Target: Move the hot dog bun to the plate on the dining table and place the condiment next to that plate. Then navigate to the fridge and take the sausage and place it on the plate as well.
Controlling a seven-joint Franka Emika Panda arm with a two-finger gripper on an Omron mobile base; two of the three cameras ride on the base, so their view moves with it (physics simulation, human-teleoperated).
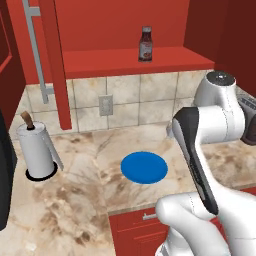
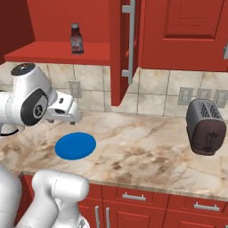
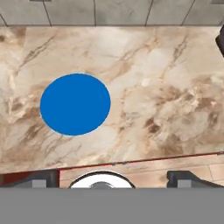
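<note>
gripper (image 3: 112, 177) hangs above the marble counter (image 3: 166, 87) with its fingers spread apart, holding nothing, near a blue plate (image 3: 75, 104). the condiment bottle (image 1: 145, 44) stands upright on the open red cabinet shelf (image 1: 165, 60) above.

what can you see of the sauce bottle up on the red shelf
The sauce bottle is small, with a dark reddish-brown body, a pale grey cap and a pale label on its front. It looks like glass or glossy plastic. It stands upright and capped on the open red shelf under the wall cabinets, well above the marble counter. Only the shelf touches it; nothing stands beside it.
</note>
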